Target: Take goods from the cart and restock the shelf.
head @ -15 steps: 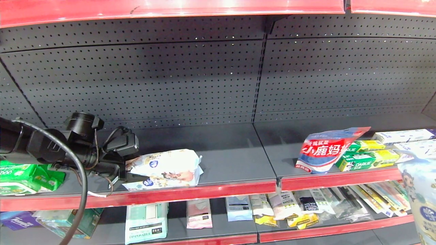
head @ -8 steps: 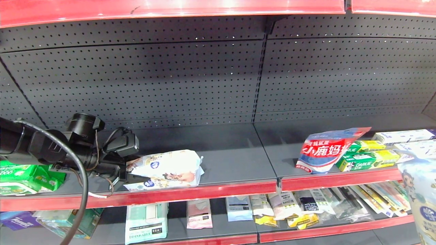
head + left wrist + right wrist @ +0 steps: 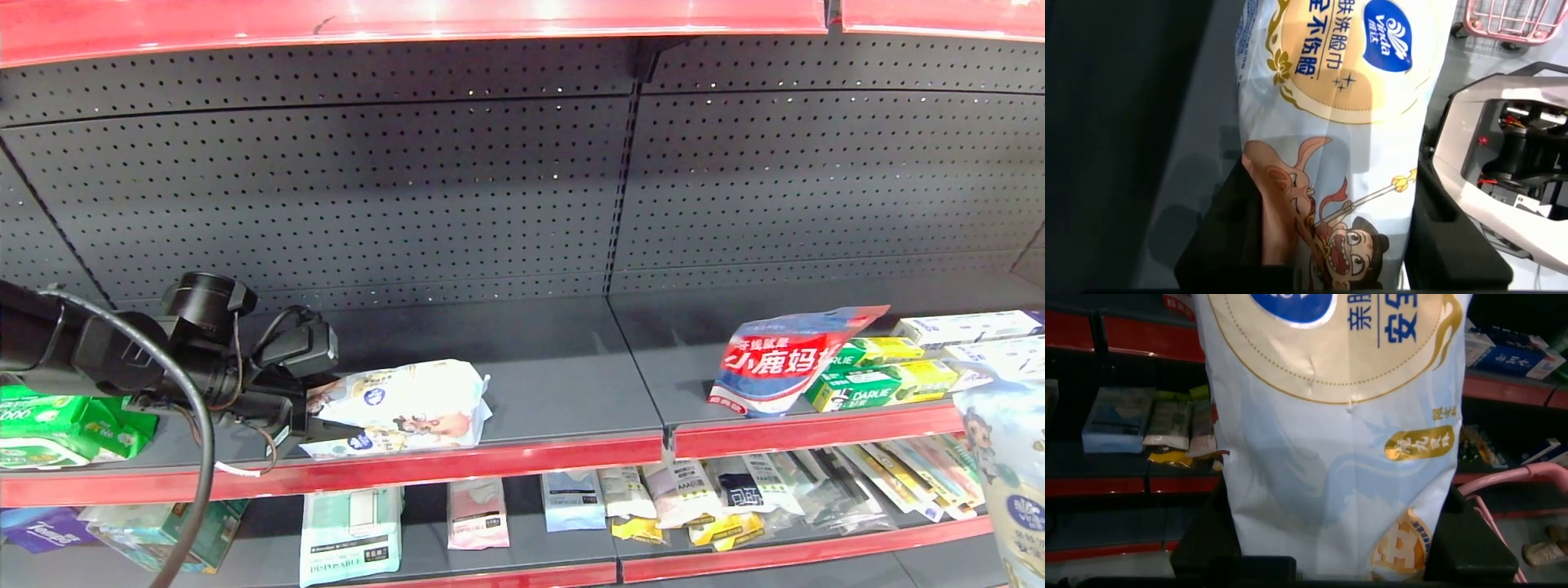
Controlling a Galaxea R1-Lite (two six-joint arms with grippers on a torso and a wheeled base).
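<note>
Left tool [image 3: 314, 408] is clamped on one end of a white soft plastic pack with a cartoon figure [image 3: 400, 404], which lies flat on the grey metal shelf [image 3: 555, 367], near its red front edge. Placing looks nearly done; next, the jaws should open and the arm should draw straight back without dragging the pack. Right tool [image 3: 1323, 559] is closed around a white-and-blue soft plastic pack [image 3: 1331, 433], held low at the right. Both packs carry a round blue logo and printed characters.
</note>
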